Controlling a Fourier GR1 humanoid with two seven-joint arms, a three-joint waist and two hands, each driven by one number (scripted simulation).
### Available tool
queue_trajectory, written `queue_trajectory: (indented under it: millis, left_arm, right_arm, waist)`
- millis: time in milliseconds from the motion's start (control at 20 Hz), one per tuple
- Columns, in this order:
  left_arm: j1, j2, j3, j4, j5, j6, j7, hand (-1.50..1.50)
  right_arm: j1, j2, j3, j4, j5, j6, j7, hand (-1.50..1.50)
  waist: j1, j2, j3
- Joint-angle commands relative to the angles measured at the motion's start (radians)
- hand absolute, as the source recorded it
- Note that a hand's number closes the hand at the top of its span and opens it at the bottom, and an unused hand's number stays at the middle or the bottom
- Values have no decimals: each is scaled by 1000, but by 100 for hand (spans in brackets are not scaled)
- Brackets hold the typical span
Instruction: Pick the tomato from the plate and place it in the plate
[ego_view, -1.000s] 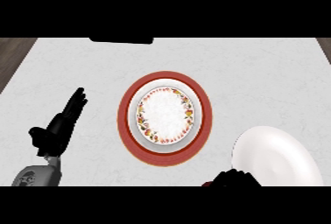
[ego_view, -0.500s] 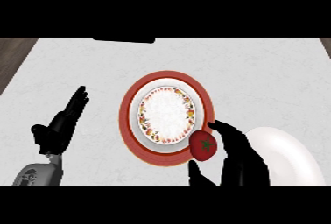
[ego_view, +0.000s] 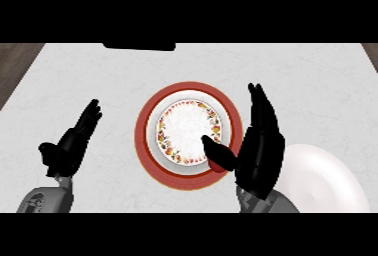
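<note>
**Tomato barely visible under right robot hand at patterned plate's rim**

Tomato: only a small red sliver shows, just below the thumb of the right robot hand, at the lower right edge of the patterned plate. Mostly hidden, so cannot tell if it sits on the plate or is carried.

Left to right:

Left robot hand shows at the left side of the view above its grey forearm. Fingers straight and pointing up and slightly right, relaxed and holding nothing. Resting over the bare worktop, well apart from the plates.

Red plate lies in the middle of the worktop. Stacked on it is a white plate with flower-pattern rim, centre bare white.

Right robot hand stands just right of the stacked plates, overlapping the red plate's right rim. Fingers extended straight toward the top of the view, thumb angled left over the lower right part of the patterned plate. Thumb and palm bracket the red sliver; whether they pinch it cannot be told.

Plain white plate sits at lower right, partly covered by the right forearm and hand.

Dark object at the worktop's far edge, cut off by the frame.
</note>
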Motion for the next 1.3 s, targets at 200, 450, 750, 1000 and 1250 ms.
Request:
queue_trajectory:
  millis: [200,450,750,1000,1250]
  left_arm:
    - [43,-2,15,-2,10,-2,-21,0]
    - [81,17,36,-8,6,-9,-43,0]
    - [57,-39,10,-24,-28,44,-7,0]
    - [36,11,54,-15,4,-9,24,0]
    - [39,-11,45,-57,-12,1,35,0]
  right_arm:
    - [55,12,-44,15,-134,-466,9,-150]
    - [239,-24,21,-60,-215,-578,-172,-150]
    - [419,-310,95,-242,-514,-630,-376,-150]
    - [480,-401,208,-124,-724,-820,-632,-150]
    - [503,-465,198,-124,-929,-799,-806,-150]
  waist:
    - [-38,-11,1]
    - [-58,-15,0]
    - [-64,-16,0]
    - [-59,-15,1]
    - [-60,-16,0]
